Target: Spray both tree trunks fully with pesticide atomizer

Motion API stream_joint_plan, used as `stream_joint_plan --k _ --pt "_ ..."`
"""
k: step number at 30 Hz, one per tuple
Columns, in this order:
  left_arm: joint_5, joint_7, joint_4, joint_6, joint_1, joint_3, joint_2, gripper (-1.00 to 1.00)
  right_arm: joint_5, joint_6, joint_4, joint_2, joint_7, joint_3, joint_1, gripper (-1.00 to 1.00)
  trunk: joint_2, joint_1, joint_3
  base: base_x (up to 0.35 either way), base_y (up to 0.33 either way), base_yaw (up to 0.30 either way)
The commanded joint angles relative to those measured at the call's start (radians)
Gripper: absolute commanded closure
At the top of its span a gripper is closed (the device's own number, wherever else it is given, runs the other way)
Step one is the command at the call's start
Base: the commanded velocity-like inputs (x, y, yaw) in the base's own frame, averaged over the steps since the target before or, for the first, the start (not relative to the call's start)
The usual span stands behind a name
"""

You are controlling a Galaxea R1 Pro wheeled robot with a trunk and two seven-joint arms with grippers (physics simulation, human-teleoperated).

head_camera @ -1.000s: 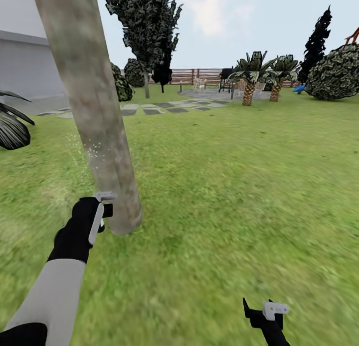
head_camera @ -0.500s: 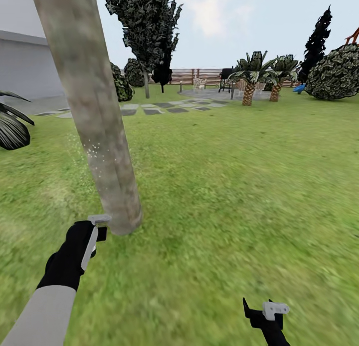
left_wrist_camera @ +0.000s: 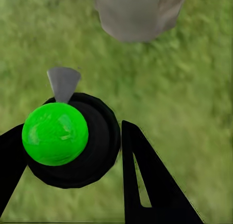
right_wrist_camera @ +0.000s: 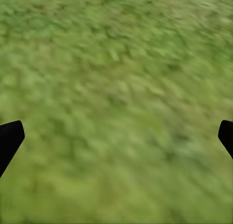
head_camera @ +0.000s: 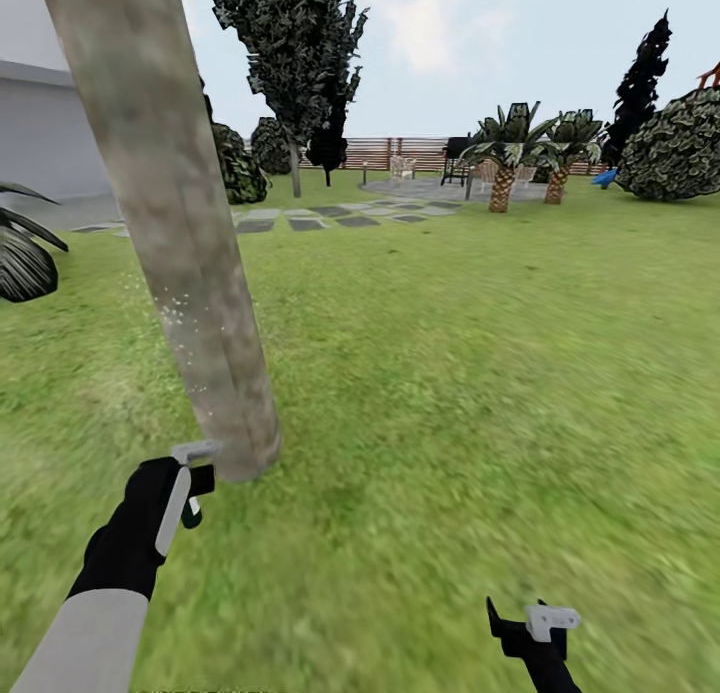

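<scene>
- Head view: left gripper [head_camera: 190,478] at 7 o'clock, beside the trunk [head_camera: 180,243] base; spraying step, and the next move likely is shifting around the trunk, gripper kept low.
- Left wrist view: fingers [left_wrist_camera: 150,185] clamped on the atomizer [left_wrist_camera: 68,139].
- Right wrist view: right gripper [right_wrist_camera: 116,136] spread apart over grass [right_wrist_camera: 116,64].

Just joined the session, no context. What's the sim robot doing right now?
The left end effector is shut on a black pesticide atomizer with a bright green round cap, held low beside the base of a thick, pale grey-beige mottled tree trunk on the green grass lawn. A sprinkle of white specks shows partway up the trunk. The right end effector hangs open over bare grass, holding nothing.
</scene>
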Motion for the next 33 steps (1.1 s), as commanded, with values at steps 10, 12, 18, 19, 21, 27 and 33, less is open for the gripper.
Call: stream_joint_plan --k 10,12,18,19,21,27,33 --pt "-0.002 0.0 0.0 -0.002 0.012 -0.001 0.0 1.0 0.0 0.0 0.0 0.0 0.0 0.0 0.0 -1.0 0.0 0.0 0.0 0.03 -0.031 0.254" --pt "-0.002 0.0 -0.001 -0.002 0.014 -0.002 0.0 1.0 0.0 0.0 0.0 0.0 0.0 -0.001 0.0 -1.0 0.0 0.0 0.0 0.165 -0.189 0.106" --pt "-0.002 0.0 -0.001 -0.003 0.016 -0.005 -0.003 1.0 0.0 0.0 0.0 0.0 0.0 0.0 0.0 -1.0 0.0 0.0 0.0 0.162 -0.228 0.013" --pt "-0.002 0.0 -0.001 -0.003 0.016 -0.005 -0.003 1.0 0.0 0.0 0.0 0.0 0.0 0.0 0.0 -1.0 0.0 0.0 0.0 0.148 -0.24 0.001" --pt "-0.002 0.0 -0.001 -0.003 0.016 -0.006 -0.003 1.0 0.0 0.0 0.0 0.0 0.0 0.0 0.0 -1.0 0.0 0.0 0.0 0.14 -0.245 0.0" --pt "-0.002 0.0 -0.001 -0.003 0.016 -0.006 -0.004 1.0 0.0 0.0 0.0 0.0 0.0 0.0 0.0 -1.0 0.0 0.0 0.0 0.049 -0.266 0.0" --pt "-0.002 0.0 -0.001 -0.003 0.016 -0.006 -0.005 1.0 0.0 0.0 0.0 0.001 0.0 0.0 0.0 -1.0 0.0 0.0 0.0 0.008 -0.273 0.0"
